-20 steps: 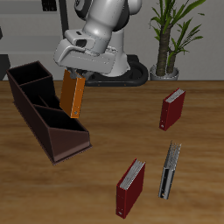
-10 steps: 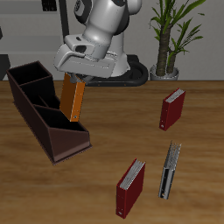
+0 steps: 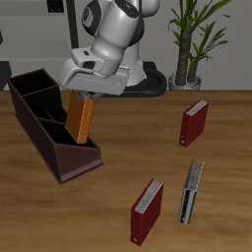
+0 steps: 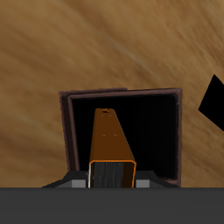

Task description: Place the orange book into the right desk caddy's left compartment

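The orange book (image 3: 80, 116) hangs upright in my gripper (image 3: 78, 96), which is shut on its top. It hovers over the end section nearest the table's front edge of the dark maroon desk caddy (image 3: 39, 138). In the wrist view the orange book (image 4: 112, 144) points straight down into that dark section, with the caddy's rim (image 4: 65, 131) framing it. My gripper (image 4: 112, 179) holds the book's near end; the fingers are mostly hidden.
Two dark red books stand on the table, one farther back (image 3: 193, 122) and one near the front edge (image 3: 147, 210). A grey-black book (image 3: 190, 191) stands beside the front one. A potted plant (image 3: 193, 39) stands behind the table.
My gripper has carried the orange book slightly lower over the caddy's front end section.
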Available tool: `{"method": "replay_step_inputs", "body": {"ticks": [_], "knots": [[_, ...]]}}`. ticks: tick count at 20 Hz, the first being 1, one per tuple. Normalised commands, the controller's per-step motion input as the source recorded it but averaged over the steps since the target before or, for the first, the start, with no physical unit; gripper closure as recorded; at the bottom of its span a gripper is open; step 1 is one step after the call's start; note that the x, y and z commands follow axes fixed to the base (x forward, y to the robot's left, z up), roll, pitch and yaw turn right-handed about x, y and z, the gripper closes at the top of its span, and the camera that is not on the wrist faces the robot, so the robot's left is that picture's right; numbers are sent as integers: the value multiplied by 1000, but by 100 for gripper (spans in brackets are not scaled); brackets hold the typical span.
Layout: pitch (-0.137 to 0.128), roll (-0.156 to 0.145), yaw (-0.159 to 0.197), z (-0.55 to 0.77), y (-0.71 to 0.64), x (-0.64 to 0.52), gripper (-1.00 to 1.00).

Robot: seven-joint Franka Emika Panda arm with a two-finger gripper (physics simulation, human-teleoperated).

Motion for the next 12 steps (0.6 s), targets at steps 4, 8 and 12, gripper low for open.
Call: {"method": "replay_step_inputs", "body": {"ticks": [4, 8, 12], "knots": [[22, -9, -16, -110, -52, 84, 100], [26, -4, -13, -120, -23, 103, 100], [3, -9, -7, -53, -47, 79, 100]]}}
